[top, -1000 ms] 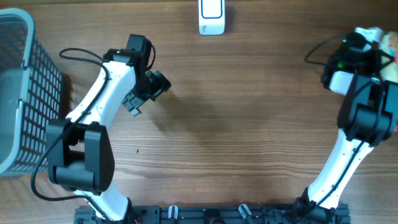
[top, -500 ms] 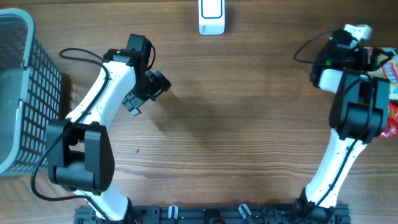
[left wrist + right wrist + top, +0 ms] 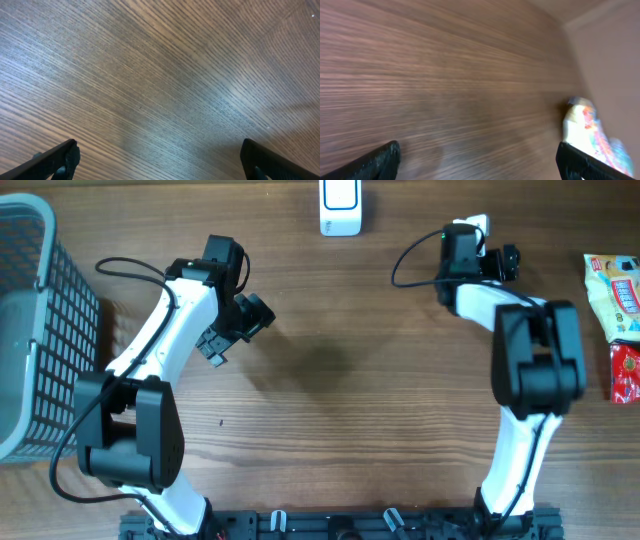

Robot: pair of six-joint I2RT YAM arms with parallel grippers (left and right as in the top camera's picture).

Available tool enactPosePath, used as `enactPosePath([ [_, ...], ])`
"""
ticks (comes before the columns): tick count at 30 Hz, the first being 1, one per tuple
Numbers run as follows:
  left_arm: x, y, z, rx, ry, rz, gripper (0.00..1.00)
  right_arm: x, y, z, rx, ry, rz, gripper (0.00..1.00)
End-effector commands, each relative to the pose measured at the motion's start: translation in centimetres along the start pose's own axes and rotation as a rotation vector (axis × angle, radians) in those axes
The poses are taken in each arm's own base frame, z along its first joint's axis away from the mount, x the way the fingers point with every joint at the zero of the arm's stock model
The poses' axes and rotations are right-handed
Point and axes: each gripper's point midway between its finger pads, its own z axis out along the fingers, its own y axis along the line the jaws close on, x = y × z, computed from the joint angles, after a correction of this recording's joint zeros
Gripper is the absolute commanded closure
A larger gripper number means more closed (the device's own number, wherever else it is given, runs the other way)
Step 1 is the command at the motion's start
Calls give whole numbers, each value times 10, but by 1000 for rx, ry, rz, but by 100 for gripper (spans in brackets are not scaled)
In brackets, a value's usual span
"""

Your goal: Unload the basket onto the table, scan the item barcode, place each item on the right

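Both my jaws stand spread wide with nothing between them. My right gripper (image 3: 477, 161) shows only bare wood between its fingertips (image 3: 381, 159), and so does my left gripper (image 3: 160, 160).

The item I judge I'm meant to scan is the yellow-and-white snack packet (image 3: 616, 293). It lies flat on the table, well to the right of the barcode scanner (image 3: 341, 207) and a little nearer to me than it. A red packet (image 3: 624, 371) lies farther still from the scanner, on the same side. My right arm is between the scanner and the packets. My left arm hangs to the scanner's left and nearer to me.

The packet looks like thin printed film with air and loose contents inside, so I expect it to be light, soft, crinkly and slick. A pinch across the puffed middle would likely squash it or slide off. I would take it by a flat sealed end, or across its narrow width near an end, so most of the printed face stays uncovered.

I can't see a barcode from here, and my wrist view of the packet (image 3: 587, 131) is blurred. It may be underneath, in which case the packet would need turning toward the scanner.
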Motion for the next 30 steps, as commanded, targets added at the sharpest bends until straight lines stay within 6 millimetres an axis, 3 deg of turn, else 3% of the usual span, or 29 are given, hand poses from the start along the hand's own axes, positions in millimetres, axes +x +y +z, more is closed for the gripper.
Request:
enactPosePath([
  [1,-3,-2,-4,7,-15,16,0,-70,-18,-55,-305,-143,377,0],
  [4,-3,-2,-4,7,-15,16,0,-106,-55,-110,-389,-232,477,0],
  [7,-3,-2,-4,7,-15,16,0,-124,-76,-173,-539,-297,473,0],
  [10,-3,-2,-4,7,-15,16,1,-116,-76,-243,-789,-278,479,0],
  [13,-3,-2,-4,7,-15,16,0,-78,-74,-312,-1024,-122,527,0],
  [18,-3,-2,-4,7,-15,16,0,-2,-83,-346,-1008,112,477,0],
  [23,-3,-2,-4,7,-15,16,0,68,-79,-369,-1027,187,386,0],
  [27,-3,-2,-4,7,-15,16,0,103,-76,-377,-1018,261,464,0],
  [30,-3,-2,-4,7,-15,16,0,107,-74,-376,-1013,292,490,1],
])
